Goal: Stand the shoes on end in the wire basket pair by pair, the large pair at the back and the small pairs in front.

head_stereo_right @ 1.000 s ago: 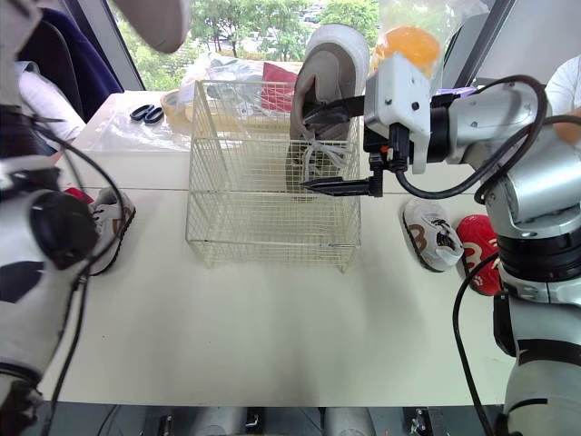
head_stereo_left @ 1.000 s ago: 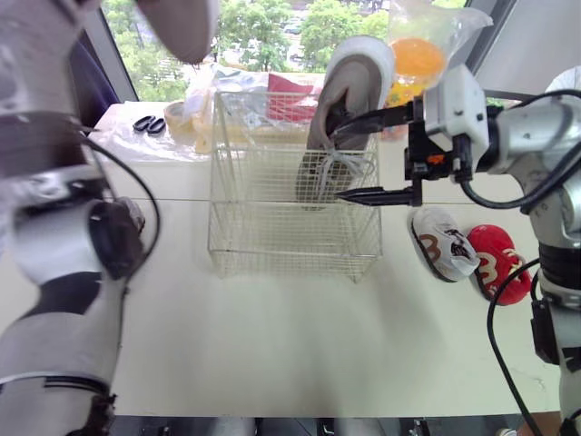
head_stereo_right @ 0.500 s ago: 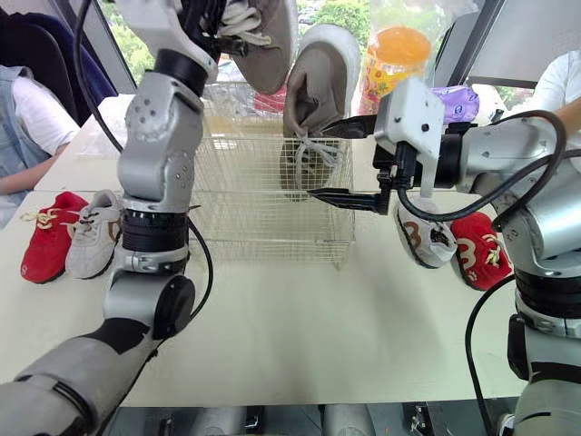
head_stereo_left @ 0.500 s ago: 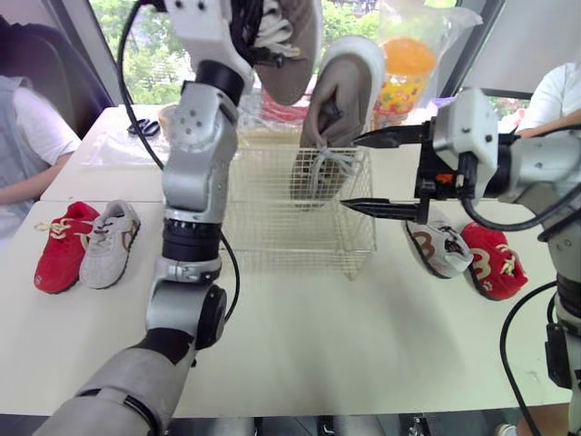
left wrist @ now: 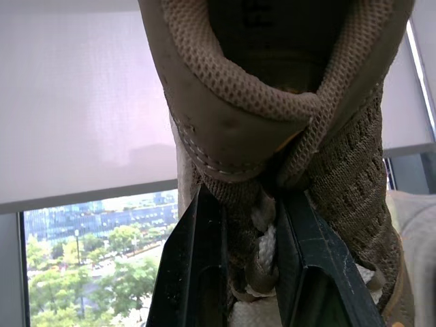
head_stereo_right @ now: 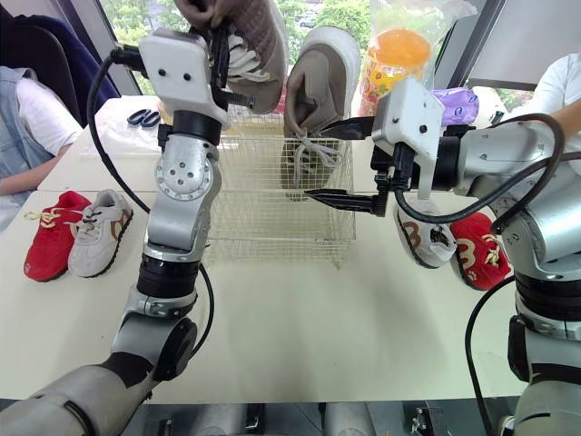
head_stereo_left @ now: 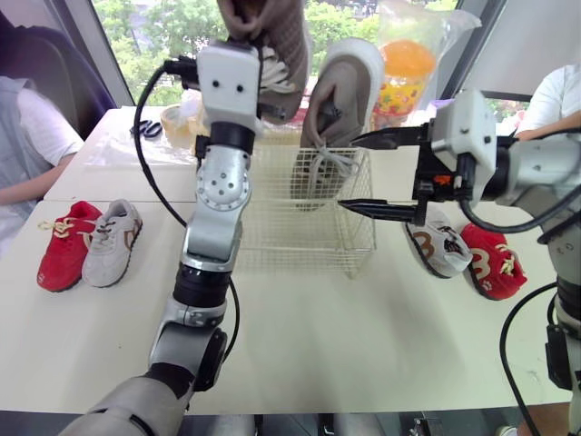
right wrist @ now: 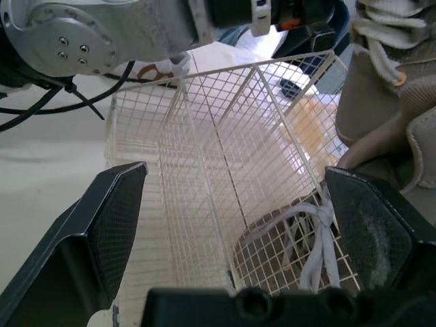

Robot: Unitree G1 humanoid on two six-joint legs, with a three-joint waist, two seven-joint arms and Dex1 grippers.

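Note:
My left gripper (left wrist: 251, 269) is shut on the tongue and laces of a large taupe shoe (head_stereo_left: 277, 36), held high over the back left of the wire basket (head_stereo_left: 300, 232). Its mate (head_stereo_left: 343, 95) stands on end in the basket's back right corner, laces hanging. My right gripper (head_stereo_left: 348, 173) is open just right of that standing shoe, apart from it. A small red shoe (head_stereo_left: 62, 256) and a small grey shoe (head_stereo_left: 111, 242) lie on the table at the left. A white shoe (head_stereo_left: 440, 245) and a red shoe (head_stereo_left: 491, 261) lie at the right.
Behind the basket are a clear bag with an orange thing (head_stereo_left: 405, 59), scissors (head_stereo_left: 149, 126) and other clutter. One person (head_stereo_left: 27, 145) sits at the far left, another (head_stereo_left: 558, 91) at the far right. The table's front half is bare.
My left arm has swung the held shoe in from the upper left to above the basket. My right gripper has barely moved beside the standing shoe. The camera has barely shifted.

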